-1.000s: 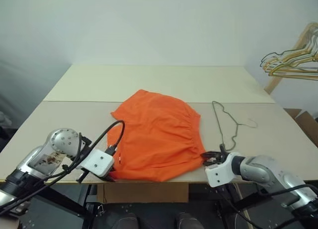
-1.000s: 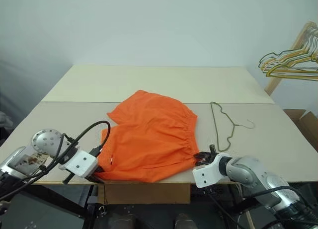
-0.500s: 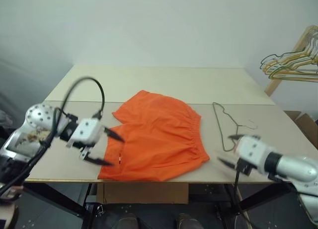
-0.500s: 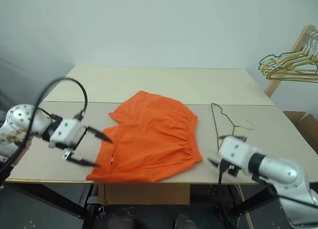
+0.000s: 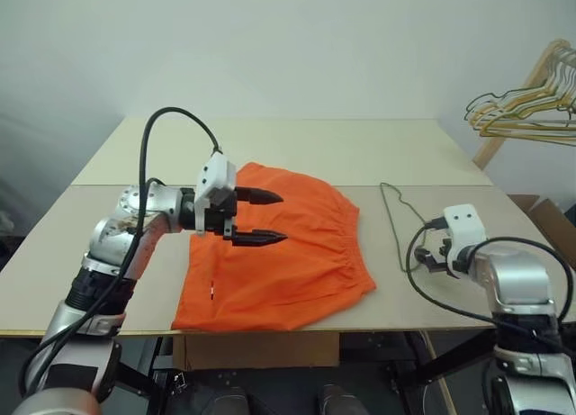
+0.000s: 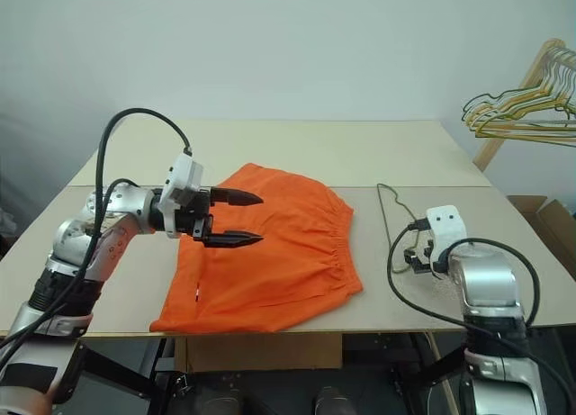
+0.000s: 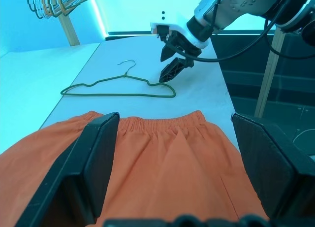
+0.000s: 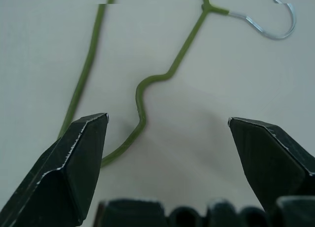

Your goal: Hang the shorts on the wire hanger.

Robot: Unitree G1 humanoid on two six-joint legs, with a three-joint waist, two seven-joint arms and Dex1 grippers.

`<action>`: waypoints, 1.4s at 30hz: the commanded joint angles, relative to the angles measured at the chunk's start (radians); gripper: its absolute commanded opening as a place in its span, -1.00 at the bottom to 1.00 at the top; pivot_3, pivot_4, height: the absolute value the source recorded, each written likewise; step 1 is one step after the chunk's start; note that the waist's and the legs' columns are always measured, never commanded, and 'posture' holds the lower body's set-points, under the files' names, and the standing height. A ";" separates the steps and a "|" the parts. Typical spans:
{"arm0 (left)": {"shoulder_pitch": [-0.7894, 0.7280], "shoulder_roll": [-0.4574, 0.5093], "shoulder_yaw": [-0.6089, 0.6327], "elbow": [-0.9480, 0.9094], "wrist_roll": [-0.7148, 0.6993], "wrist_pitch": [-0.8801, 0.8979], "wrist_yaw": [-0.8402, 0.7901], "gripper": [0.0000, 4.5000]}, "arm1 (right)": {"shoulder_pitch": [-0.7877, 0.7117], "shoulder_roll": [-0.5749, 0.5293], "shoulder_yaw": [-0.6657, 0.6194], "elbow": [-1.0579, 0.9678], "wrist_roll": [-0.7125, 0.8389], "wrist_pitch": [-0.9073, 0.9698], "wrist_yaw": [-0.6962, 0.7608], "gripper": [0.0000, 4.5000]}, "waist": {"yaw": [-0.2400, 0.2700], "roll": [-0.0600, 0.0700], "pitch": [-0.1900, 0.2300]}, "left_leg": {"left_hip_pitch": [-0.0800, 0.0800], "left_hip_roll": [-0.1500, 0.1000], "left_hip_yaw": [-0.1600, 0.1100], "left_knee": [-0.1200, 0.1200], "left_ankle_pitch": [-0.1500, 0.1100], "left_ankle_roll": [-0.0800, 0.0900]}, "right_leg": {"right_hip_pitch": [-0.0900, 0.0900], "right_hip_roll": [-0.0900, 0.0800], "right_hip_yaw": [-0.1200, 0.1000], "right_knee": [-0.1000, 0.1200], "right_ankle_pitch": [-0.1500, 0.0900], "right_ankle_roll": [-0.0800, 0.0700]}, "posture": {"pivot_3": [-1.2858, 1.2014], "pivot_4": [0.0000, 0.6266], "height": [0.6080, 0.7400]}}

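Both pincers wide open, empty, left pincer (image 5: 256, 217) over shorts (image 5: 279, 253), right pincer (image 8: 167, 133) above wire hanger (image 8: 142, 104)

Matt orange cloth shorts (image 5: 279, 248) with gathered waistband, thin green-coated wire hanger (image 8: 142, 101) with bare metal hook, smooth matt table (image 5: 297, 149)

No text can be read anywhere here. No label, brand, number or sign is legible either.

orange shorts (image 5: 279, 253) spread flat, wire hanger (image 5: 397, 226) flat beside waistband
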State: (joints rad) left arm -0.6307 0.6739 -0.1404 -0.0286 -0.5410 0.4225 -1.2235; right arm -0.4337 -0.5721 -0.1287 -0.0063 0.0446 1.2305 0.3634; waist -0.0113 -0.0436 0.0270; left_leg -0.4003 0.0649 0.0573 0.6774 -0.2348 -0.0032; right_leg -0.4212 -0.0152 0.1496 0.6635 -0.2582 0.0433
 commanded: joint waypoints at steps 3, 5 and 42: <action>-0.013 0.001 0.036 -0.040 -0.007 0.010 -0.006 0.76 | -0.064 0.000 0.057 0.094 0.009 0.007 0.006 0.92 | -0.002 0.000 0.000 | 0.000 0.000 0.000 0.000 0.000 0.000 | 0.001 0.000 0.000 0.000 0.000 0.000 | 0.10 -1.00 1.00; -0.012 0.002 0.036 -0.039 -0.004 0.009 -0.011 0.77 | -0.081 0.008 0.058 0.149 0.008 0.003 -0.008 0.76 | -0.004 0.000 0.000 | 0.000 0.000 0.000 0.000 0.000 0.000 | 0.001 0.000 0.000 0.000 0.000 0.000 | 0.10 -1.00 1.00; -0.241 -0.027 -0.095 0.201 0.123 0.201 -0.071 0.77 | 0.123 -0.502 0.321 -0.009 -0.822 -1.612 -0.461 -0.99 | -0.035 0.003 0.002 | 0.000 -0.003 -0.001 -0.001 0.000 0.000 | 0.000 -0.001 0.002 -0.001 -0.003 0.004 | 0.07 -1.00 1.00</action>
State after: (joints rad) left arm -0.8309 0.6314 -0.2170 0.1748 -0.4302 0.6050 -1.2566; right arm -0.2832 -1.0716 0.2483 -0.0125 -0.7636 -0.3686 -0.0755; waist -0.0465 -0.0406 0.0287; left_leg -0.4004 0.0620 0.0559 0.6765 -0.2349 -0.0032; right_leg -0.4213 -0.0164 0.1516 0.6626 -0.2605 0.0458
